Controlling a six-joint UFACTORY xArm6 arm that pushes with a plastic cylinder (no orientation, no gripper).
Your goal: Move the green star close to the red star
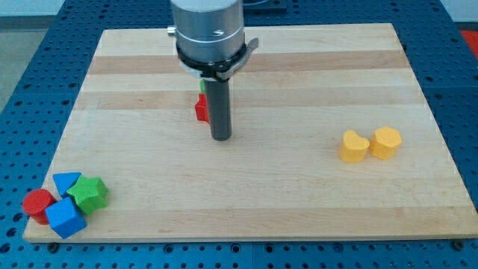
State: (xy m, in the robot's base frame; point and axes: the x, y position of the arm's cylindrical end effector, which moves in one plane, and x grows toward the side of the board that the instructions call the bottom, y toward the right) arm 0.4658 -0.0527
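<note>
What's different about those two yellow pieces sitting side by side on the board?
The left yellow block has a notched top, like a heart; the right yellow block has flat angled sides, like a hexagon. The left one sits slightly nearer the view's bottom. Both share the same yellow, similar size, and touch or nearly touch.

My tip [220,137] rests on the wooden board [299,90], just right of a red block [201,110] with a green block [202,84] above it, both partly hidden by the rod. 2 yellow blocks [370,144] sit right; 4 blocks [66,202] cluster bottom-left.
</note>
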